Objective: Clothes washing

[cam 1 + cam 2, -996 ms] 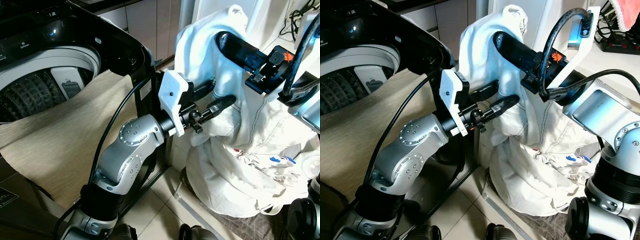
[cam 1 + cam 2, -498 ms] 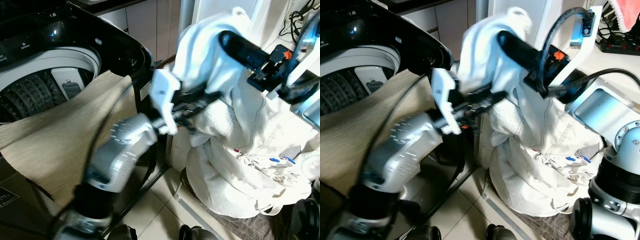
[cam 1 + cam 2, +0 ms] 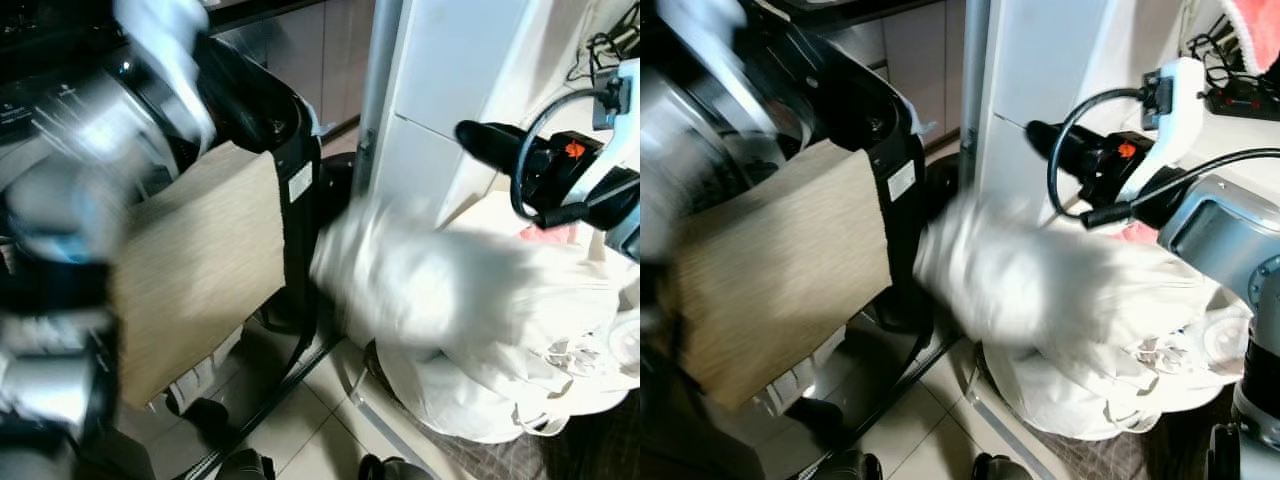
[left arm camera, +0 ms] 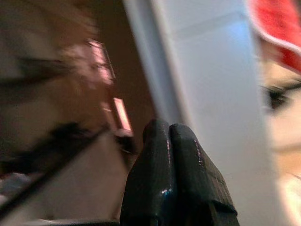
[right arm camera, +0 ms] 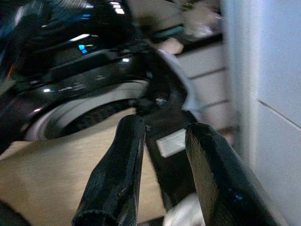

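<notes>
A white garment (image 3: 430, 290) shows as a blur in mid-air between the black top-load washer (image 3: 280, 120) and the white laundry heap (image 3: 480, 400) on the floor. My right gripper (image 5: 162, 129) is open and empty, held up to the right above the garment; one of its black fingers (image 3: 480, 135) points left. My left arm (image 3: 70, 200) is a blur raised over the washer's opening, hiding the drum. In the left wrist view the left gripper (image 4: 169, 129) is shut with nothing between its fingers. A beige cloth (image 3: 200, 270) hangs over the washer's front edge.
A tall white cabinet (image 3: 450, 60) stands right behind the garment. Pale floor tiles (image 3: 300, 430) lie between the washer and the heap. A red cloth (image 3: 1255, 30) and cables sit on a surface at the far right.
The white garment has come off my right gripper and dropped low and left. My left arm has swung away from it, up and left over the washer. The view has shifted too.
</notes>
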`<state>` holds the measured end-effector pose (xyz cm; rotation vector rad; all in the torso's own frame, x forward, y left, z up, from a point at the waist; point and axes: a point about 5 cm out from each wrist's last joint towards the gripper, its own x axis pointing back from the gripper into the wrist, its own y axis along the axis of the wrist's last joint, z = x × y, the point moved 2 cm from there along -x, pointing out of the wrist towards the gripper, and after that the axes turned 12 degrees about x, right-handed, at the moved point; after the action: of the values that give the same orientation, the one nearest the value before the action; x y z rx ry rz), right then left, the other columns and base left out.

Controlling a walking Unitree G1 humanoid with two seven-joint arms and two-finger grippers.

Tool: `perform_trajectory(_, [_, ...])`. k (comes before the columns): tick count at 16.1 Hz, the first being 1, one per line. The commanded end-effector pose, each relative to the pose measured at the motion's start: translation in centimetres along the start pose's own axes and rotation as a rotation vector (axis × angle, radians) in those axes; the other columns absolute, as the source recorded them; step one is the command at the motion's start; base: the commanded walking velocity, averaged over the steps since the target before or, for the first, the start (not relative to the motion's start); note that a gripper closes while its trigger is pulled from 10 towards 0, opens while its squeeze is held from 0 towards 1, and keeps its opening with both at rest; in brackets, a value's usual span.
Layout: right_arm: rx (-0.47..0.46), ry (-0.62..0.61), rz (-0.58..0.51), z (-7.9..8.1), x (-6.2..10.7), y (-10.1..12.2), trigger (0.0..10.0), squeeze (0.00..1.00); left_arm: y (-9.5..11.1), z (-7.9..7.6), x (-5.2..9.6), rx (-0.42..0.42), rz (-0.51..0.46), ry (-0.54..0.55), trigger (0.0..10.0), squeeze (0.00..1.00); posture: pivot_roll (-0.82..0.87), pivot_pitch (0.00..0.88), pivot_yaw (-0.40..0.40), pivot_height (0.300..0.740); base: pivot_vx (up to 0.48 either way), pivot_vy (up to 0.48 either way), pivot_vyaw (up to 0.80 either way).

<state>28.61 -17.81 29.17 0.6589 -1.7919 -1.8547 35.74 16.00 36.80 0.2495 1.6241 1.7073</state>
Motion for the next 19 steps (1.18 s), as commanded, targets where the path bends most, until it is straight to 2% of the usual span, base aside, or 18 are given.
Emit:
perform_trajectory(1, [0.037, 0.028, -0.025, 0.6, -0.1, 0.4, 10.0, 0.0, 1.6, 0.8, -0.1, -0.025, -0.041, 0.021, 0.0, 0.0, -0.08, 0.016, 0.008, 0.74, 0.0, 0.0, 0.0])
perform_trajectory(2, [0.02, -0.005, -0.048, 0.1, -0.3, 0.4, 10.0, 0.0, 1.6, 0.0, -0.6, -0.025, -0.015, -0.047, 0.0, 0.0, -0.08, 0.016, 0.014, 0.74, 0.0, 0.0, 0.0])
perform_trajectory(3, [0.019, -0.01, -0.047, 0.0, -0.3, 0.3, 10.0, 0.0, 0.5, -1.2, -0.7, 0.01, 0.012, -0.103, 0.0, 0.0, -0.08, 0.016, 0.014, 0.74, 0.0, 0.0, 0.0])
perform_trajectory(4, [0.016, 0.0, -0.033, 0.3, -0.3, -0.2, 10.0, 0.0, -1.7, -2.6, -0.5, 0.045, 0.069, -0.152, 0.0, 0.0, -0.1, 0.018, 0.02, 0.74, 0.0, 0.0, 0.0])
perform_trajectory(5, [0.017, 0.006, -0.018, 0.5, -0.2, -0.7, 10.0, 0.0, -3.1, -3.3, -0.3, 0.065, 0.105, -0.171, 0.0, 0.0, -0.1, 0.018, 0.02, 0.74, 0.0, 0.0, 0.0])
perform_trajectory(8, [0.131, -0.061, 0.141, -0.2, 0.4, -3.0, 10.0, 0.0, -7.4, -7.2, 1.3, 0.209, 0.255, -0.351, 0.0, 0.0, -0.1, 0.025, 0.012, 0.74, 0.0, 0.0, 0.0])
perform_trajectory(9, [0.196, -0.095, 0.208, -0.8, 0.5, -3.6, 10.0, 0.34, -8.9, -8.9, 2.1, 0.249, 0.309, -0.407, 2.0, 0.0, -0.1, 0.027, 0.01, 0.74, 0.0, 0.0, 0.0])
perform_trajectory(10, [0.267, -0.132, 0.288, -1.5, 0.7, -4.4, 10.0, 1.0, -10.0, -10.0, 2.6, 0.254, 0.349, -0.431, 5.3, 0.0, -0.1, 0.028, 0.006, 0.74, 0.0, 0.0, 0.0])
perform_trajectory(11, [0.335, -0.152, 0.379, -2.0, 1.1, -5.4, 10.0, 1.0, -11.3, -11.5, 3.0, 0.289, 0.383, -0.437, 10.0, 0.0, -0.1, 0.028, 0.006, 0.74, 0.0, 0.0, 0.0])
perform_trajectory(12, [0.383, -0.119, 0.424, -1.9, 1.5, -5.8, 10.0, 1.0, -12.3, -12.6, 3.3, 0.323, 0.403, -0.445, 10.0, 0.0, -0.1, 0.031, 0.003, 0.74, 0.0, 0.0, 0.0])
perform_trajectory(13, [0.397, -0.093, 0.438, -1.7, 1.7, -6.0, 10.0, 1.0, -12.7, -13.0, 3.4, 0.324, 0.411, -0.451, 10.0, 0.0, -0.1, 0.031, 0.003, 0.74, 0.0, 0.0, 0.0])
perform_trajectory(16, [0.615, 0.063, 0.673, -1.4, 3.9, -8.5, 10.0, 1.0, -14.3, -14.6, 4.5, 0.322, 0.461, -0.461, 10.0, 0.0, -0.12, 0.037, 0.005, 0.74, 0.0, 0.0, 0.0])
perform_trajectory(18, [0.649, 0.11, 0.717, -1.5, 4.3, -9.7, 10.0, 1.0, -14.9, -15.5, 5.0, 0.325, 0.476, -0.463, 10.0, 0.0, -0.12, 0.039, 0.01, 0.74, 0.0, 0.0, 0.0])
perform_trajectory(19, [0.698, 0.135, 0.73, -1.8, 4.2, -10.5, 10.0, 1.0, -15.8, -16.0, 5.6, 0.304, 0.506, -0.468, 10.0, 0.0, -0.13, 0.041, 0.014, 0.74, 0.0, 0.0, 0.0])
